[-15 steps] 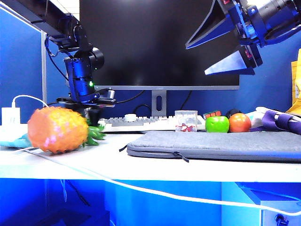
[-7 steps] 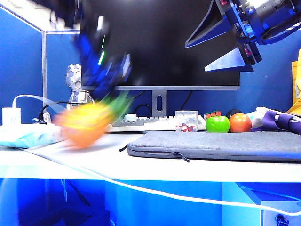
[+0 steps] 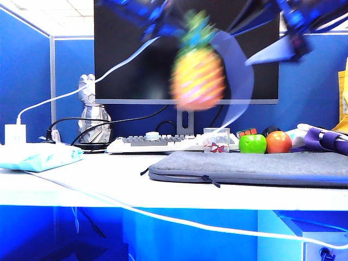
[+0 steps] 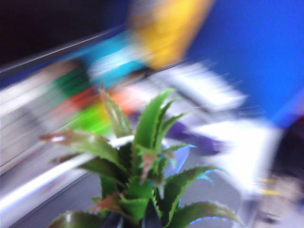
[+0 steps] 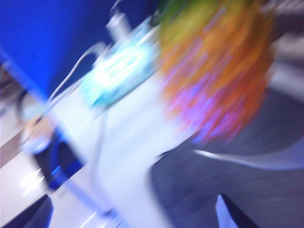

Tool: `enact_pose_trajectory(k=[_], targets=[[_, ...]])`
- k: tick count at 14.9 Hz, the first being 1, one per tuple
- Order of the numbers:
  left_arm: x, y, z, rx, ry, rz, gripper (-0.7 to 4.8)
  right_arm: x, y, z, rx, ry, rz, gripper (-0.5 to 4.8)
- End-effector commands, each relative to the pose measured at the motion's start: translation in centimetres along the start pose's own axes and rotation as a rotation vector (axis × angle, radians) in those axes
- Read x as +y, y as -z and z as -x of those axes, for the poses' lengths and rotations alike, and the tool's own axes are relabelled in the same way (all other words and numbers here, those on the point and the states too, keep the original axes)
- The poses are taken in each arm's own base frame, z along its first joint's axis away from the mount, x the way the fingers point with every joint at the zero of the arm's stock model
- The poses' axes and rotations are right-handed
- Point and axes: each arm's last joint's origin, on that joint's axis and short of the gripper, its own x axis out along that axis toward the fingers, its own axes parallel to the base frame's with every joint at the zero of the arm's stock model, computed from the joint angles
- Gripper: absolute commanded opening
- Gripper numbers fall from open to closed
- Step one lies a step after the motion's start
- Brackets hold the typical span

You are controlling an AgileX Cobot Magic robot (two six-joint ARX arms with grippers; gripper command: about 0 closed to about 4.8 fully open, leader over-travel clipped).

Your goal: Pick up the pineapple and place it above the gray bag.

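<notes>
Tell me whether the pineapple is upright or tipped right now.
Upright: the pineapple hangs in the air, leaves on top, held by the left gripper above the desk.

The white desk [image 3: 109, 182] carries a flat gray fabric bag [image 3: 250, 167] at right, a light-blue packet [image 3: 38, 156] at left.

Left gripper [image 3: 163, 22]: blue-black, blurred, at eleven o'clock. Right gripper [image 3: 283, 46]: blue wedge-shaped fingers, at one o'clock.

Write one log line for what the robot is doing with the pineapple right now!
phase: carrying | pineapple: in the air, hanging by its crown from left gripper, shut | gray bag: on desk, bare | right gripper: open, raised at upper right
</notes>
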Motion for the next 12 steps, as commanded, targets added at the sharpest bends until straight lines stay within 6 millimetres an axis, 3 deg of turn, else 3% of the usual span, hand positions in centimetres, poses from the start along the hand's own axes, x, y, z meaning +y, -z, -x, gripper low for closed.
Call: enact_pose_trajectory(k=[1,5,7,12], targets=[[-2.1,1.1,-3.9,0.003,0.186,-0.156,-0.06,-2.0,-1.5,2.8,-0.047,0.072,-0.018,4.79],[-0.1,6.2,-10.7,0.002,0.234,-0.182,-0.06,-3.7,-1.4,5.4,-0.068,0.110,-0.061,4.79],[0.4,7.2,-11.9,-0.018,0.243,-0.188,-0.06,-3.7,-1.4,5.4,-0.068,0.109,-0.058,4.79],[0.9,8.3,-12.4,0.018,0.239,-0.245,-0.06,-3.8,-1.4,5.4,-0.066,0.136,-0.018,4.79]])
